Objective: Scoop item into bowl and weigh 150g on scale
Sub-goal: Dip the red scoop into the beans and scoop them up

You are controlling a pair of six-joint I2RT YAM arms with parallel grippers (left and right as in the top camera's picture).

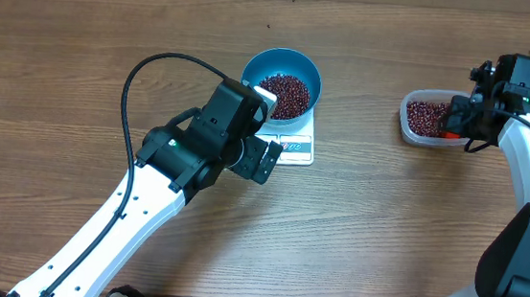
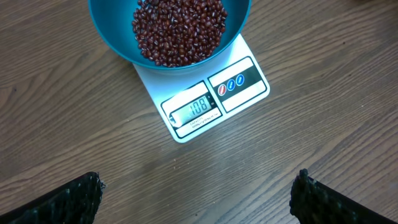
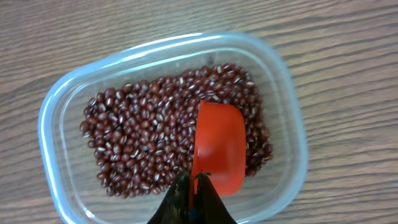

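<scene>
Digits 108 show on the scale (image 2: 205, 99) ahead of the left gripper (image 2: 196, 186), spread wide, empty; right gripper (image 3: 194, 196) clenches a red scoop (image 3: 221, 146) lying on beans (image 3: 137, 143).

1. From overhead we look straight down, far off, on the whole surface (image 1: 84, 17): bowl (image 1: 283, 58) and scale (image 1: 296, 149) upper centre, tub (image 1: 406, 122) upper right.
2. From the left wrist we look down, nearer, on that same bowl and scale at frame top, with the left claw (image 2: 196, 202) along the lower edge.
3. From the right wrist we look down close into that tub, with the red scoop (image 3: 219, 146) and right claw (image 3: 194, 190) at bottom centre.
</scene>
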